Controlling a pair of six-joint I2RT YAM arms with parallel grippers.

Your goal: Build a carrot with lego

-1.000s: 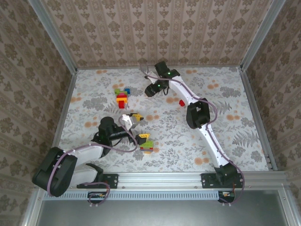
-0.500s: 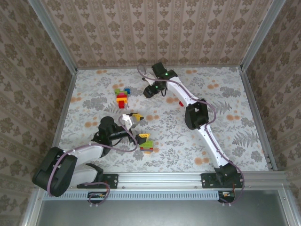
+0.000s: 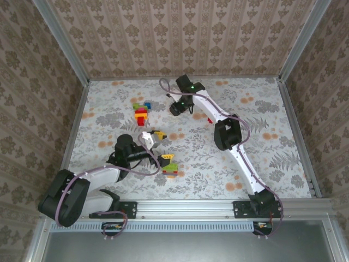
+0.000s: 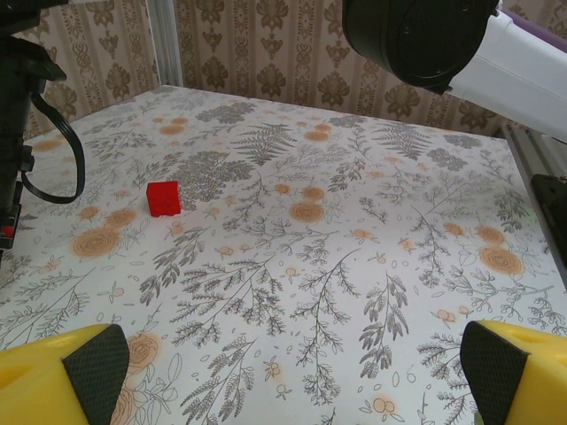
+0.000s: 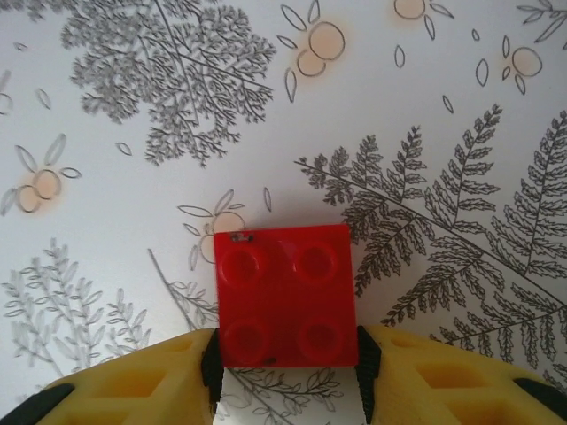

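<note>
**While the left claw [image 3: 162, 146] gapes, the right claw [image 5: 285, 363] clamps a red brick [image 5: 285, 294]**

Seen from the right wrist, the red brick sits studs up on the flowered table [image 5: 106, 221]. Its near half lies between the two yellow fingers [image 5: 133, 385], whose black pads lie against its left and right sides. From above, the right claw [image 3: 177, 107] points down at the table at about 12 o'clock from the middle.

The left claw is raised close to the middle, toward 8 o'clock. Its fingers are spread wide apart with nothing between them. Its own wrist view looks across the table to a loose red brick [image 4: 164, 197] standing alone at 10 o'clock, while the right arm [image 4: 496, 53] crosses the top at 1 o'clock.

More lego lies in two heaps. A far heap [image 3: 142, 111] of green, blue, red, yellow and orange is at 10 o'clock, well apart from both claws. A near heap [image 3: 170, 170] of green, yellow, red and orange is at 7 o'clock, just beside the left claw's fingertip.
</note>
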